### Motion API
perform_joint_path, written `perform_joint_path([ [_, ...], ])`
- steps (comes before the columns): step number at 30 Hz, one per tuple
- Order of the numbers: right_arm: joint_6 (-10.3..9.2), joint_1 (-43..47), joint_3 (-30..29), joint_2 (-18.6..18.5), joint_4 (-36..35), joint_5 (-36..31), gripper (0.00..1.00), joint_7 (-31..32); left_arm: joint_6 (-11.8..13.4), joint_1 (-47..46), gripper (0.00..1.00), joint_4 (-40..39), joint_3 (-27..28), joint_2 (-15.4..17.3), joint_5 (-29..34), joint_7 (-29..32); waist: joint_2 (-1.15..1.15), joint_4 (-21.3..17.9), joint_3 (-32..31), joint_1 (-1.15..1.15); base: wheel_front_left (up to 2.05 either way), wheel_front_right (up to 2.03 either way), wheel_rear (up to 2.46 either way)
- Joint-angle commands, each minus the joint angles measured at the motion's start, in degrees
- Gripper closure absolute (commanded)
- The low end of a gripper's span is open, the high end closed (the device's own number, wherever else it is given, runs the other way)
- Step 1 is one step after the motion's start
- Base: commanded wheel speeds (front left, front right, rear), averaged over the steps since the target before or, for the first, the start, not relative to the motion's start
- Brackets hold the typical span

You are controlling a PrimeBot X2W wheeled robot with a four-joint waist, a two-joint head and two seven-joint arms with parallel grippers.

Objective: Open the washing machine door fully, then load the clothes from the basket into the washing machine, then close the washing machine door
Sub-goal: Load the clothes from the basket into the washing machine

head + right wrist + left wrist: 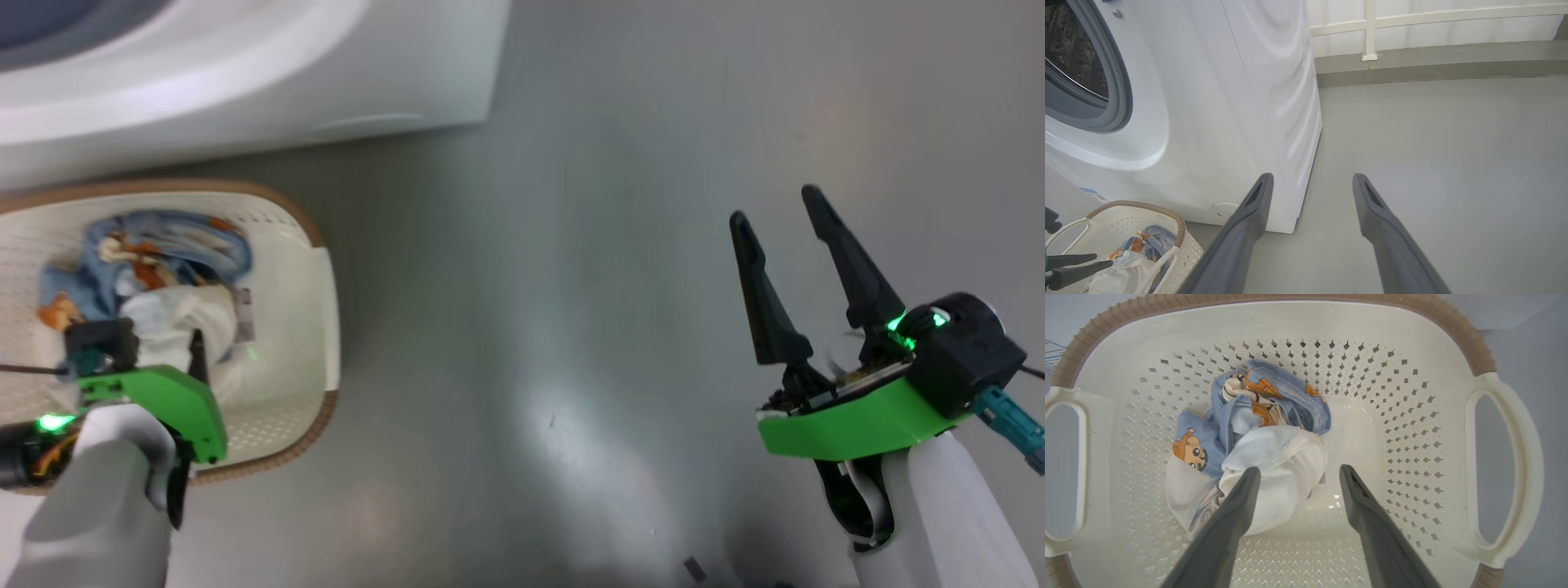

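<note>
Writing on the sticker (pixel 1323 477) in the basket (pixel 1412 367) is too small to read. In left wrist view the left gripper (pixel 1298 470) stands wide above the clothes (pixel 1265 449), blue print and white cloth, at centre. Right wrist view gives you the right gripper (pixel 1312 177), also wide and empty, and the washing machine (pixel 1208 102) with perforated steel drum (pixel 1073 53) at upper left.

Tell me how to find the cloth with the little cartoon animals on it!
Look for the big white washing machine; on the floor in front of it stands a cream basket with a brown rim. Inside lies the light-blue cloth printed with orange-brown cartoon animals, bunched against a plain white garment, which has no pictures.
</note>
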Motion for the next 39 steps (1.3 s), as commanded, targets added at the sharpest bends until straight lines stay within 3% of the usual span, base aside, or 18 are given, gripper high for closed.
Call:
perform_joint_path([
  [1,0.35,0.50,1.72,0.23,-1.45,0.32,0.00,-0.66,-0.12,-0.39,0.00,0.76,1.24,2.60,0.37,0.09,0.00,-3.35,4.17,-0.01,0.00,0.00,0.00],
  [15,0.35,-2.03,4.05,0.83,-2.77,1.31,0.00,-0.67,2.16,-7.11,0.00,6.36,0.07,7.03,1.54,2.24,0.00,-6.67,12.70,-0.01,0.00,0.00,0.00],
  [25,0.35,-2.60,4.54,1.50,-3.43,2.12,0.00,-0.67,5.83,-10.30,0.02,7.44,0.55,10.23,1.13,3.53,0.00,-9.00,17.10,-0.01,0.00,0.00,0.00],
  [27,0.35,-2.64,4.55,1.61,-3.41,2.18,0.00,-0.67,5.81,-10.29,0.60,7.57,0.35,10.42,1.12,4.08,0.00,-9.08,17.31,-0.01,0.00,0.00,0.00],
  [28,0.35,-2.64,4.55,1.61,-3.41,2.18,0.00,-0.67,5.81,-10.29,0.60,7.57,0.35,10.42,1.12,4.08,0.00,-9.08,17.31,-0.01,0.00,0.00,0.00],
  [29,0.35,-2.70,4.55,1.65,-3.38,2.19,0.00,-0.67,5.90,-10.34,1.00,7.60,0.46,10.48,0.95,3.88,0.00,-9.07,17.41,-0.01,0.00,0.00,0.00],
  [39,0.35,-3.33,4.35,1.60,-3.19,1.85,0.00,-0.68,6.26,-10.05,1.00,7.77,-0.68,9.97,1.29,1.45,0.00,-8.03,17.02,-0.01,0.00,0.00,0.00],
])
